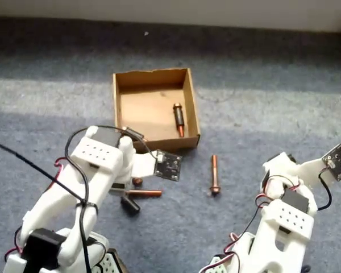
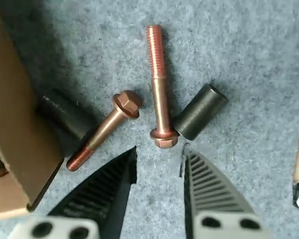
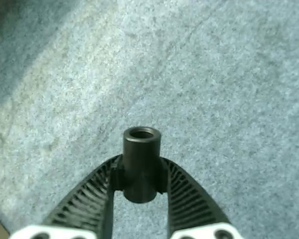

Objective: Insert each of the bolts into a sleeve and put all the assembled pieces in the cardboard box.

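My left gripper point(image 2: 159, 152) is open just above the carpet, its fingertips on either side of the head of a copper bolt point(image 2: 160, 89). A second copper bolt point(image 2: 103, 130) lies tilted beside it. A black sleeve point(image 2: 199, 112) rests by the first bolt's head, and another sleeve point(image 2: 65, 117) lies against the cardboard box point(image 2: 15, 124). My right gripper point(image 3: 139, 169) is shut on a black sleeve point(image 3: 141, 149), held upright above bare carpet. In the high view the cardboard box point(image 1: 125, 108) holds two assembled pieces point(image 1: 178, 118), and a third bolt point(image 1: 215, 174) lies alone in front of it.
The left arm point(image 1: 91, 170) stands just in front of the box's near left corner, and the right arm point(image 1: 284, 216) stands at the lower right. Grey-blue carpet covers the whole work surface, with free room between the arms and to the box's right.
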You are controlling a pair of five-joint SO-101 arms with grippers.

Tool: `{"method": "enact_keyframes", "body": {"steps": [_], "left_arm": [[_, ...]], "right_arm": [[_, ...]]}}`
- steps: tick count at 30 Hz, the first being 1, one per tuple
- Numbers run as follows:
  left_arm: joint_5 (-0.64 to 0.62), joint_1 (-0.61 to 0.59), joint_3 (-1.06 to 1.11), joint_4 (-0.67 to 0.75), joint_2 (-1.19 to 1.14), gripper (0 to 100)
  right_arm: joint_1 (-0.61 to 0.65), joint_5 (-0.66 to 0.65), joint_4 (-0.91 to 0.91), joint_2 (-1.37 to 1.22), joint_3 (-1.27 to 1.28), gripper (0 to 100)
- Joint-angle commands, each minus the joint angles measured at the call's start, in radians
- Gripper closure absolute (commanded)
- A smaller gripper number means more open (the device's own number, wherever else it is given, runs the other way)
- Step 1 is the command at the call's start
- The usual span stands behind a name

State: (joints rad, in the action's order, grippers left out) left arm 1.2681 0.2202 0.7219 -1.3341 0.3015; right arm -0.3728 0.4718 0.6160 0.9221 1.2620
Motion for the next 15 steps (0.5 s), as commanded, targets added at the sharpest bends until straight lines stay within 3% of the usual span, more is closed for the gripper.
{"method": "enact_keyframes", "body": {"steps": [1, 15], "left_arm": [[0.040, 0.015, -0.050, 0.054, -0.064, 85], [0.035, 0.035, -0.219, 0.133, -0.364, 85]], "right_arm": [[0.012, 0.008, -0.022, 0.036, -0.008, 99.3], [0.012, 0.000, -0.022, 0.036, -0.010, 99.3]]}}
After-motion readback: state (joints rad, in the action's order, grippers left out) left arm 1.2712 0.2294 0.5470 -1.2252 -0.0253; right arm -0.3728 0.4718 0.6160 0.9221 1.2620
